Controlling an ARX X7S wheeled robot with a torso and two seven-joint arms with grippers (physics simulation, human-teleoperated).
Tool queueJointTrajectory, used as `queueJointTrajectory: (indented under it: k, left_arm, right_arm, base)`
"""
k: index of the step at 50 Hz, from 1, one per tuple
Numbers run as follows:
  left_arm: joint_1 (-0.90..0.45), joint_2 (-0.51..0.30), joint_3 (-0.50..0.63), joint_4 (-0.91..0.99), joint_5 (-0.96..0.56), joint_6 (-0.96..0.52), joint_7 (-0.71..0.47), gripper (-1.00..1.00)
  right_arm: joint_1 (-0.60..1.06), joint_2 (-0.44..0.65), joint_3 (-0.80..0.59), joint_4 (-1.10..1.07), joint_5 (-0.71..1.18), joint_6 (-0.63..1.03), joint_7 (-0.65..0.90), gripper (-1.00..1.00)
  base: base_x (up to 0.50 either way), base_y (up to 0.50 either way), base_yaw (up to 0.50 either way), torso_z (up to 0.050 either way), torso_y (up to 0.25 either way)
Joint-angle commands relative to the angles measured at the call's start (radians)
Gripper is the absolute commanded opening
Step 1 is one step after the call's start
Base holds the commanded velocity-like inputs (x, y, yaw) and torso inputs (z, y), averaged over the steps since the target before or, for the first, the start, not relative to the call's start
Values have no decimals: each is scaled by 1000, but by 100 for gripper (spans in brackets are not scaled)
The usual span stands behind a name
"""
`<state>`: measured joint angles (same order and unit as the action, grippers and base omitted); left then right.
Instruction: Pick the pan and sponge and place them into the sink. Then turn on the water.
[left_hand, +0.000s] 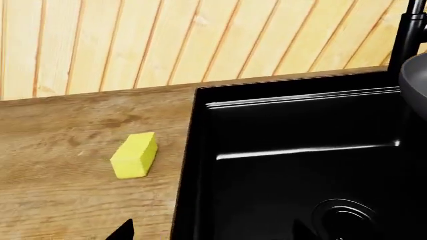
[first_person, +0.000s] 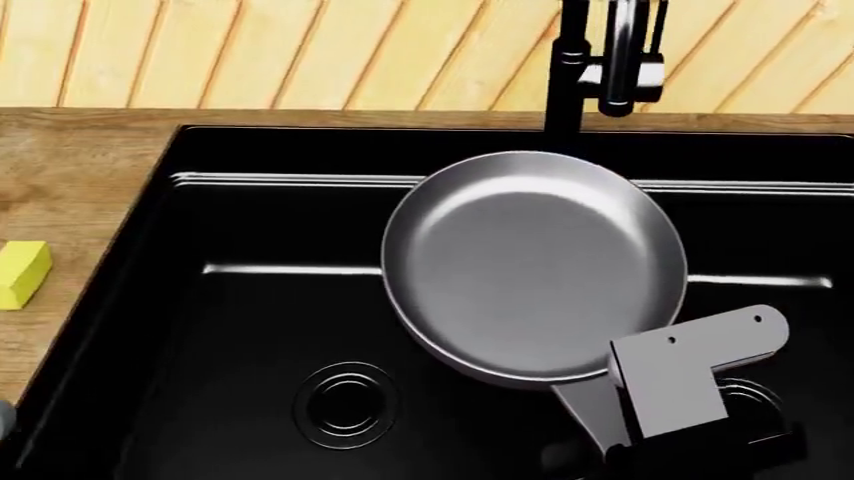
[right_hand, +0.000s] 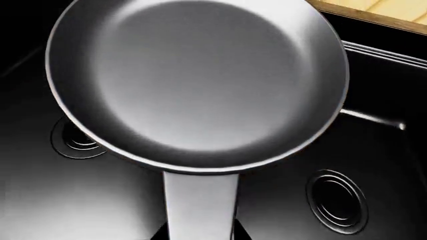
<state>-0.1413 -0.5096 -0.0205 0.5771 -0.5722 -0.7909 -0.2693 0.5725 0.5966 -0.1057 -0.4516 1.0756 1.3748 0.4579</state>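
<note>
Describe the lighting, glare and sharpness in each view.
Head view: sharp, even light; soft sheen across the pan, thin white highlights along the glossy sink ledges. Left wrist view: crisp; the sponge is evenly lit, casting almost no shadow on the counter. Right wrist view: pan rim slightly soft up close, a bright gradient on its handle, no blown-out glare.

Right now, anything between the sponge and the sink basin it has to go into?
Nothing visible. The sponge lies alone on the wooden counter just beside the sink rim, with bare wood between them. The pan, held by its handle in the right gripper, is over the sink's middle, away from the near basin's edge.
</note>
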Motion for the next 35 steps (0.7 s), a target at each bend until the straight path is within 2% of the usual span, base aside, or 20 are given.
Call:
queueJointTrajectory:
  k: [1, 10, 17, 35]
  left_arm:
    - [1, -2, 1, 4, -2, 0, -4, 100]
    - [-14, 12, 23, 2, 6, -8, -20, 100]
    - [-16, 16, 37, -2, 13, -5, -24, 100]
    - [-9, 10, 39, -6, 16, 8, -24, 100]
  right_arm:
    - [10, 7, 31, -21, -29, -12, -13, -100]
    - [3, 22, 15, -19, -43, -41, -32, -100]
    - [-2, 26, -1, -18, -57, -65, -46, -100]
    - [-1, 34, -27, -10, -67, -85, -48, -100]
  base:
    - [0, 500, 0, 10, 0]
    - [47, 488, 0, 0, 2]
    - [137, 280, 0, 0, 1]
    - [179, 156, 0, 1, 3]
